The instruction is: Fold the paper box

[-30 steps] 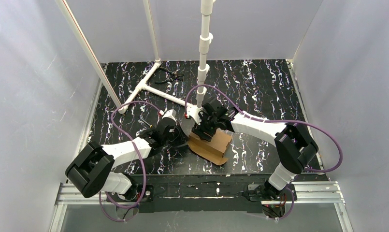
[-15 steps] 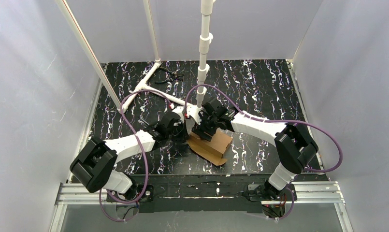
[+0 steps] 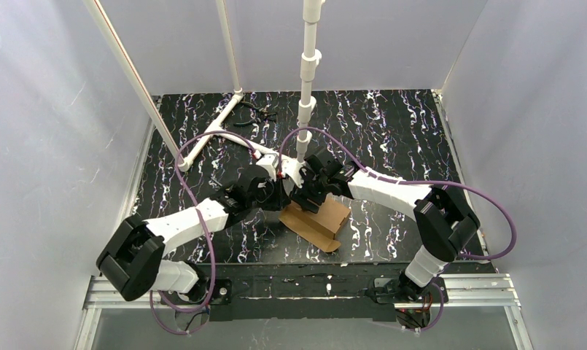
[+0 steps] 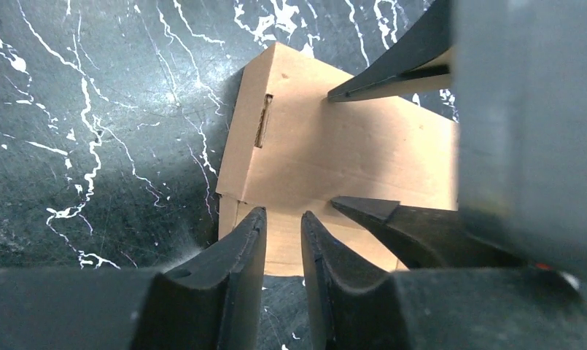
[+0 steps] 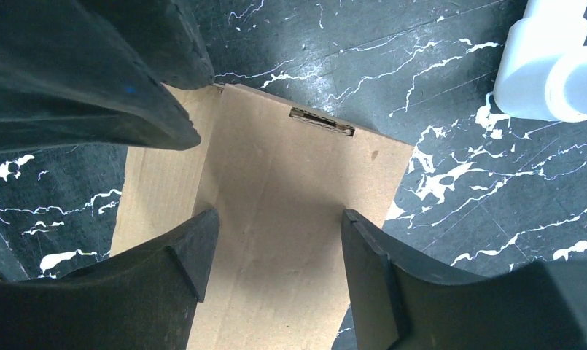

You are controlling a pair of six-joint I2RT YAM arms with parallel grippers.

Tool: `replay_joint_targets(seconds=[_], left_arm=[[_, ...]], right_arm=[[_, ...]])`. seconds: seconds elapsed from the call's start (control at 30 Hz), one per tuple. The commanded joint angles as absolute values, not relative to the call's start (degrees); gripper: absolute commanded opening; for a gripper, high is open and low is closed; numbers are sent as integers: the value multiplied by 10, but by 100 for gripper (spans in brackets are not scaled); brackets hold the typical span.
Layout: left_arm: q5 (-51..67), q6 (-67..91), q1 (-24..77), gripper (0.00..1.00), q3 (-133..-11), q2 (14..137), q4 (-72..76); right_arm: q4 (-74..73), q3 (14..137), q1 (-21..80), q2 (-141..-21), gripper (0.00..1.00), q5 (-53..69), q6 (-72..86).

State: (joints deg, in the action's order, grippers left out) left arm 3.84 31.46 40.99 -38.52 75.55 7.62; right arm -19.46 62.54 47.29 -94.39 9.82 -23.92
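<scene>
The plain brown corrugated cardboard paper box (image 3: 318, 221) lies flat on the middle of the black, white-veined tabletop (image 3: 399, 131), turned at an angle. Its far end is covered from above by both wrists. From the left wrist camera the paper box (image 4: 334, 153) shows a fold line and a narrow cut slot (image 4: 263, 120) near one edge. Shadow darkens its middle, and the right gripper hides its right side. The right wrist camera sees the same panel (image 5: 283, 197), with the slot (image 5: 321, 122) at its far edge and the near end running out of frame.

The right gripper (image 5: 275, 233) is spread wide, its two black fingers (image 5: 192, 251) straddling the panel. I can't tell whether the tips press the cardboard or hover over it. The left gripper (image 4: 281, 219) is barely parted, with only a thin slit between its fingers (image 4: 250, 233). Nothing is caught in the slit that I can see, just cardboard behind it. From above, the left gripper (image 3: 275, 195) and the right gripper (image 3: 305, 198) crowd together at the box's far end, too tangled to separate finger from finger.

Purple cables (image 3: 195, 197) loop off each arm. Behind them a white plastic pipe post (image 3: 308, 65) stands upright, and its base fitting (image 5: 553, 65) is cropped in the right wrist view. White pipes (image 3: 217, 131) also lie in a T on the far left. A small dark tool (image 3: 259, 111) beside them is too small to identify.
</scene>
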Motion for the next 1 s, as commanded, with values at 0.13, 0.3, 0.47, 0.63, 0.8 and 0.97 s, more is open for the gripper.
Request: replay_joint_targets(seconds=[0.13,0.3,0.47,0.63,0.8,0.97], left_arm=[[-16,309,410,40,-356,646,19],[16,286,409,43,-296,618,40],[30,236,409,42,-256,648,93],[31,214,409,41,-251,690,140],[44,213,409,41,-257,730,178],[43,216,408,28,-275,766,186]], right_arm=[[-249,613,479,-976,72,85,-244],[-251,615,480,-978,71,86,-243],[-253,617,480,-980,72,88,-243],[-255,618,480,-982,71,89,-243],[-256,620,480,-984,71,91,-243],[-258,621,480,-985,71,91,-244]])
